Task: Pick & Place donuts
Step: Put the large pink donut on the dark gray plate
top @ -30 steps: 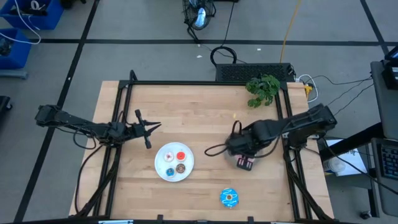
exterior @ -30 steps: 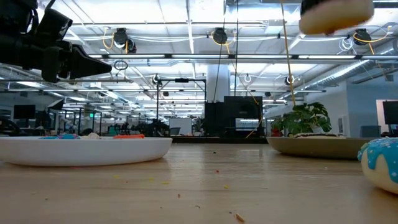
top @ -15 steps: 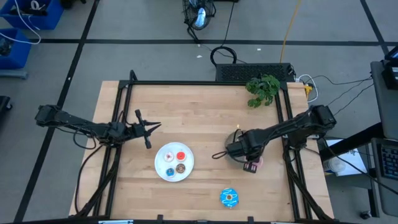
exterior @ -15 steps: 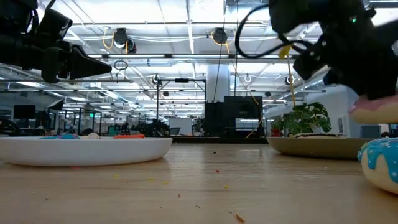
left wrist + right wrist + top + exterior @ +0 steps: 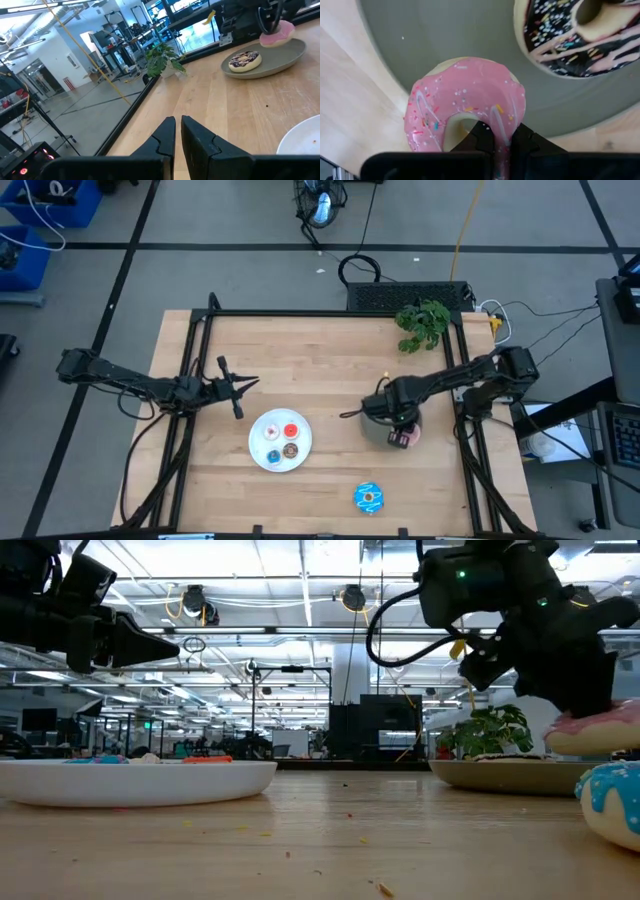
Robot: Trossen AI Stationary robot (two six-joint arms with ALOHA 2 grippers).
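Two plates sit before you. Nearest, the blue sprinkled donut [image 5: 369,498] lies alone on the wood. The white plate [image 5: 256,448] holds four tiny donuts [image 5: 282,441]: white, red-orange, blue, brown. Your right gripper [image 5: 501,138] is clamped on the pink donut [image 5: 465,107] at the grey plate [image 5: 285,55], beside the dark drizzled donut [image 5: 244,60]. Your left gripper [image 5: 178,131] waits, fingers together, at the table's left edge.

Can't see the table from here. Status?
Right end effector shut on pink donut, over grey plate. Left end effector shut, idle. Nothing in the way.
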